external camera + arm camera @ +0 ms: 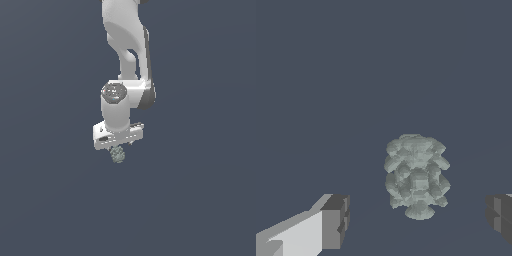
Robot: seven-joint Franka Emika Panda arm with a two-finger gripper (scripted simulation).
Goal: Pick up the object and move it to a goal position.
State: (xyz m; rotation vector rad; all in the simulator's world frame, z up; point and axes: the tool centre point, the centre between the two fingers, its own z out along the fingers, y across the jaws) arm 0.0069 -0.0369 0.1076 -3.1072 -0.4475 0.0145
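Lump (pixel 417 176) sat between my spread gripper (pixel 418 220) fingers (pixel 336 222), untouched; I judged descending further, then pinching, came next.

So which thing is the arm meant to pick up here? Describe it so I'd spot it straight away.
Find the white robot arm in the exterior view and follow it down to its white gripper. Just under that sits the small grey-green knobbly lump, lying between the open dark fingertips. Nothing else lies on the plain dark blue-grey surface.
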